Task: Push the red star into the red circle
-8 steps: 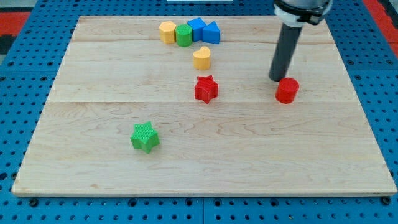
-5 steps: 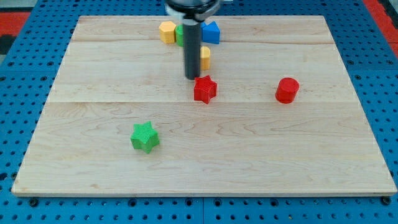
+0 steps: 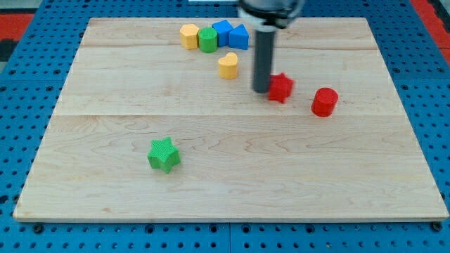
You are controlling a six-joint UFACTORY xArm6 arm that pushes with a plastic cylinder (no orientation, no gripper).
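Note:
The red star (image 3: 281,88) lies on the wooden board right of centre, in the upper half. The red circle (image 3: 324,102), a short red cylinder, stands a little to its right and slightly lower, with a small gap between them. My tip (image 3: 261,90) is at the star's left side, touching or almost touching it. The rod rises straight up from there to the view's top.
A yellow heart-like block (image 3: 228,65) sits just left of the rod. A row at the top holds a yellow block (image 3: 189,35), a green cylinder (image 3: 207,40) and two blue blocks (image 3: 232,34). A green star (image 3: 164,154) lies lower left.
My tip swung from beside the red circle to the star's upper left, then moved right. The red star has slid right and slightly up, toward the red circle.

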